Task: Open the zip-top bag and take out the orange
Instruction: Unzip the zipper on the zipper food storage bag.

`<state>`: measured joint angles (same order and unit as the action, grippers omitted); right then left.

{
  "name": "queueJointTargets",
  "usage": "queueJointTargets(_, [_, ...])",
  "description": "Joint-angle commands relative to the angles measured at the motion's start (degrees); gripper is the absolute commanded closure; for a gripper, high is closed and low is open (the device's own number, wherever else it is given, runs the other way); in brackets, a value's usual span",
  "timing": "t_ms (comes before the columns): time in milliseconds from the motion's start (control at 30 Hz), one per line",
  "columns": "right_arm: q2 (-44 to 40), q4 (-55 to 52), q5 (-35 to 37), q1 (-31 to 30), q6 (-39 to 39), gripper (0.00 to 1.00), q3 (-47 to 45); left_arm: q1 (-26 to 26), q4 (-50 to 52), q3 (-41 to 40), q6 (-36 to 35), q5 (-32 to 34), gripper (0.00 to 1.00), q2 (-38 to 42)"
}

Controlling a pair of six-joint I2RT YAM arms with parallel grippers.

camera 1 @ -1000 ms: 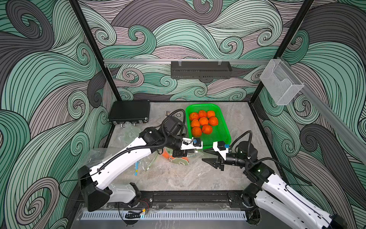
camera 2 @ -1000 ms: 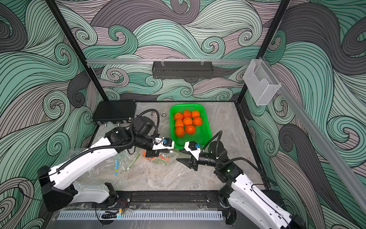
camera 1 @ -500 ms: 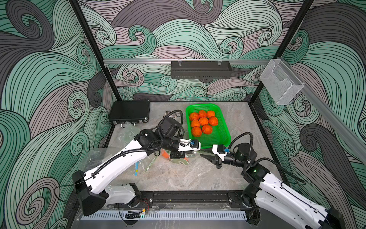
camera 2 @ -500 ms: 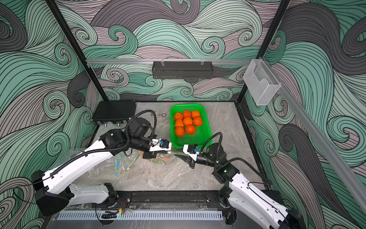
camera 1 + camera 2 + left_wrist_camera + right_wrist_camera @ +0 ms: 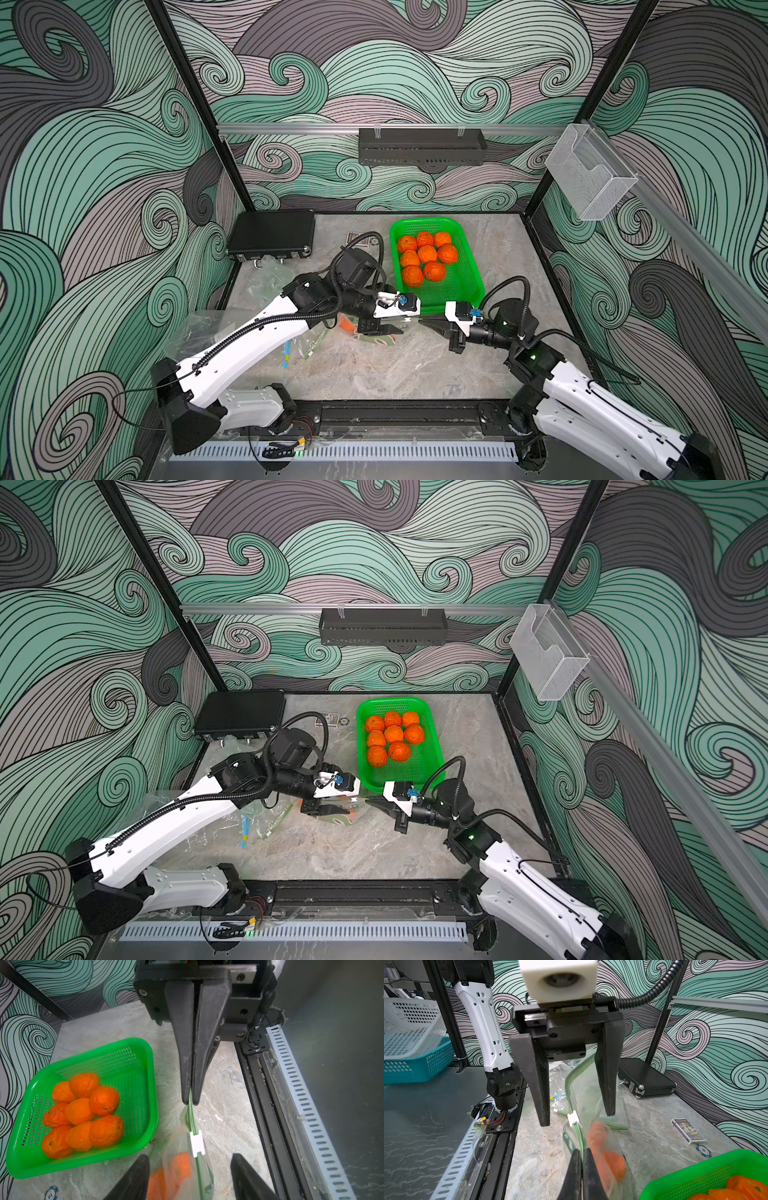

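Note:
The clear zip-top bag (image 5: 176,1142) with a green zip strip and white slider (image 5: 197,1144) is held up over the marble table in front of the green basket. The orange (image 5: 180,1164) shows through the plastic, inside the bag (image 5: 583,1084). My left gripper (image 5: 190,1156) stands open, one finger on each side of the bag without pinching it; in a top view it is (image 5: 390,328). My right gripper (image 5: 581,1150) is shut on the end of the zip strip, beyond the slider (image 5: 572,1119). It faces the left gripper (image 5: 577,1119) from close by, its tip (image 5: 422,321) near the basket's front corner.
A green basket (image 5: 469,282) holding several oranges sits just behind both grippers. A black case (image 5: 272,235) lies at the back left. Empty clear bags (image 5: 208,324) are heaped under the left arm. A card deck (image 5: 688,1131) and a poker chip (image 5: 703,1150) lie near the basket.
The right gripper closed on the bag's zip strip. The left gripper, shut before, has opened around the bag.

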<state>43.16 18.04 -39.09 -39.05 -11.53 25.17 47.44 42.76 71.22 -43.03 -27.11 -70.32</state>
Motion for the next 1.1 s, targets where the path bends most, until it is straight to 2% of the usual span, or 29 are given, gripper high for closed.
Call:
queueJointTargets(0, [0.0,-0.9,-1.0,-0.3,0.9,1.0,1.9,0.1,-4.8,0.0,1.3,-2.3,0.41,1.1])
queueJointTargets(167, [0.1,-1.6,-0.8,-0.3,1.0,1.0,2.0,0.2,-5.6,0.4,2.1,-2.5,0.59,-0.1])
queueJointTargets(200, [0.0,-1.5,-0.8,-0.3,1.2,1.0,2.0,0.2,-5.6,0.3,2.0,-2.6,0.6,-0.2])
queueJointTargets(333, [-0.1,-1.7,-0.6,-0.2,1.1,1.0,2.0,0.4,-5.6,-0.2,2.0,-2.7,0.62,-0.1])
queueJointTargets(433, [0.0,-1.6,-0.5,-0.3,1.2,1.0,2.0,0.5,-4.7,-0.4,1.8,-2.8,0.56,-0.5])
queueJointTargets(500, [0.0,-1.7,-0.3,-0.3,1.2,1.0,2.0,0.7,-4.5,-0.7,1.8,-3.1,0.56,-0.8])
queueJointTargets(667, [0.3,-1.8,-0.2,-0.3,1.2,1.0,1.9,1.2,-4.9,-1.5,1.9,-3.3,0.62,-1.0])
queueJointTargets(833, [0.6,-1.9,-0.2,-0.3,1.3,1.0,2.0,1.2,-4.9,-1.3,1.9,-2.9,0.82,-1.4])
queueJointTargets(1033, [0.5,-2.0,0.1,-0.3,1.2,1.0,2.0,1.3,-4.7,-1.3,2.1,-2.5,1.0,-1.3])
queueJointTargets(1067, [0.4,-2.0,0.3,-0.3,1.3,1.0,2.0,1.3,-4.5,-1.2,2.0,-2.4,1.0,-1.3])
